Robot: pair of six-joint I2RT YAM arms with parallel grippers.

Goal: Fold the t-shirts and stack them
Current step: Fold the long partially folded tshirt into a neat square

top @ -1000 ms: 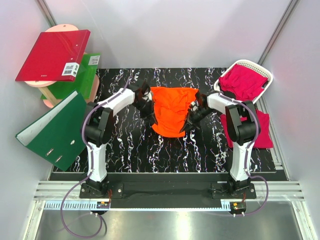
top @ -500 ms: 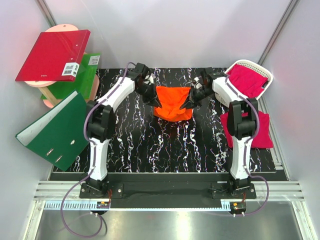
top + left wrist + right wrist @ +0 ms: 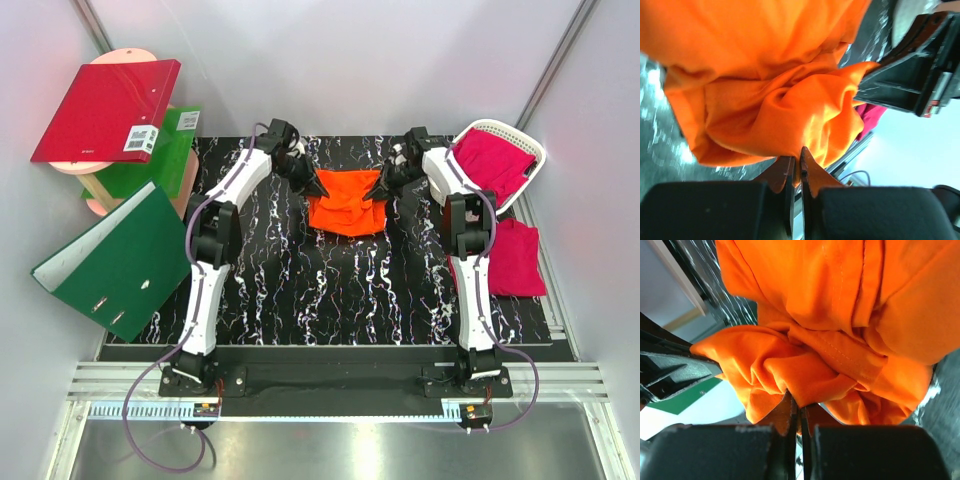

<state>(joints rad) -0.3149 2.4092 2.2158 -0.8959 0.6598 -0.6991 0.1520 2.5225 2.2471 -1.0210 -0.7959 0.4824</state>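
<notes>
Both arms reach to the far middle of the table [image 3: 330,290], where the orange shirt [image 3: 346,203] sits bunched up between them. The left gripper [image 3: 313,183] is pinching its left edge, and the right gripper [image 3: 381,187] is clamped on the right edge. One pink shirt [image 3: 492,160] is in the basket [image 3: 537,152], and a second pink shirt [image 3: 515,258] lies flat at the table's right side.

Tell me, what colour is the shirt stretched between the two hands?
The t-shirt is plain bright orange, shown best in the top external view.

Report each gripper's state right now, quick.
Left gripper: shut on the orange t-shirt.
Right gripper: shut on the same orange t-shirt.
</notes>
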